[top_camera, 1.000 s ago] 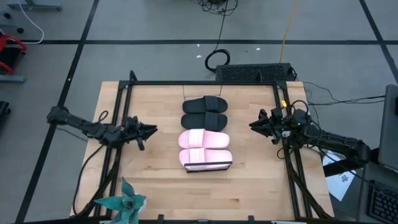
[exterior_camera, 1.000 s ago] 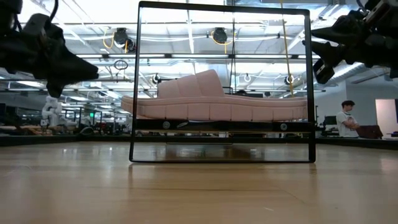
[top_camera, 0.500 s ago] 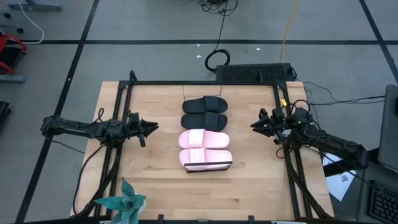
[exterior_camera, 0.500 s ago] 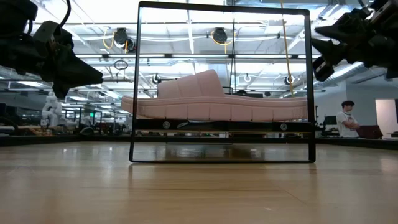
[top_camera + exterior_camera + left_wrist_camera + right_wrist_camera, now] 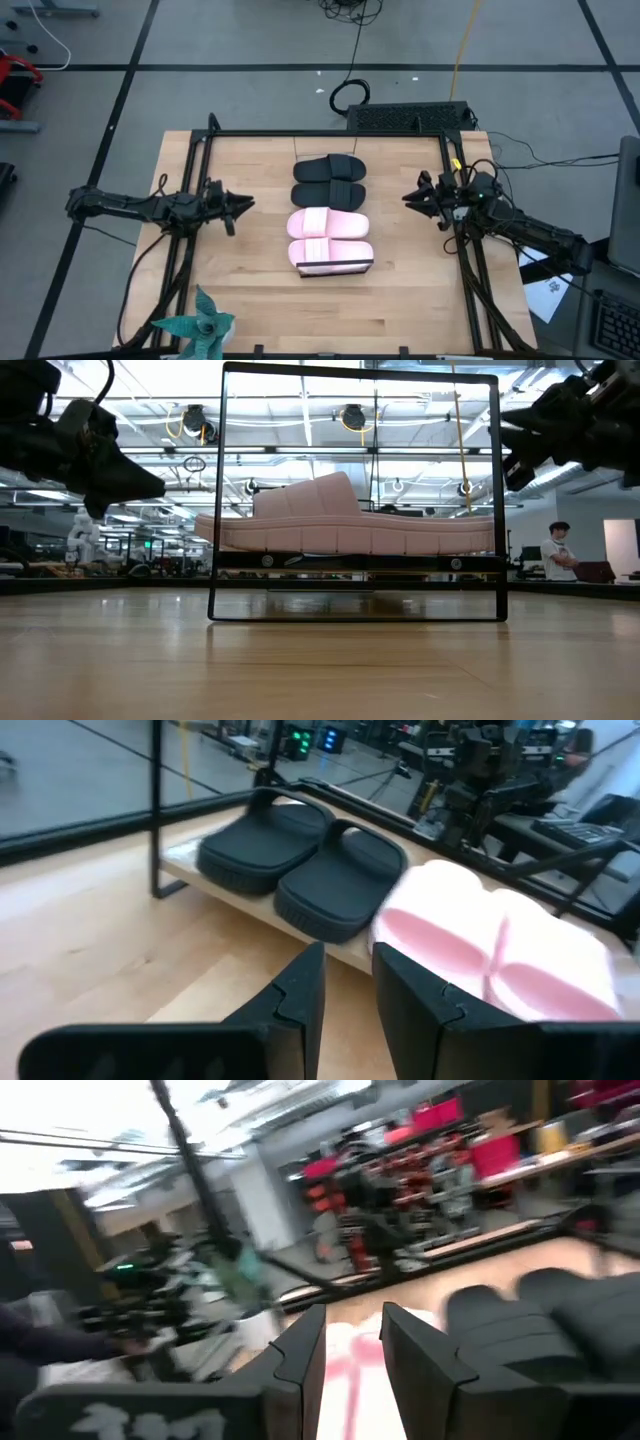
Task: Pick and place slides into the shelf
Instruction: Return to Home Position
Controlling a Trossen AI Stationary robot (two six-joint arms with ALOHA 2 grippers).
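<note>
Two black slides (image 5: 329, 181) and two pale pink slides (image 5: 330, 237) lie side by side with their soles on the narrow light-wood shelf (image 5: 336, 268) at the table's middle. The low view shows the nearest pink slide (image 5: 345, 520) on the shelf board inside its dark frame (image 5: 222, 490). The left wrist view shows the black slides (image 5: 300, 860) and the pink slides (image 5: 490, 950). My left gripper (image 5: 247, 206) (image 5: 348, 985) hovers left of the shelf, part open and empty, pointing at the slides. My right gripper (image 5: 405, 199) (image 5: 352, 1345) hovers right of the shelf, part open and empty.
Dark metal rails (image 5: 188, 240) (image 5: 466, 262) run along the table's left and right sides. A teal paper pinwheel (image 5: 196, 328) stands at the near left corner. A black box (image 5: 410, 117) sits at the far edge. A person (image 5: 555, 555) stands in the room beyond.
My left arm has swung its rear part toward the table's near edge, so it now lies more level across the table. Its gripper has stayed left of the shelf and part open. The slides have kept still.
</note>
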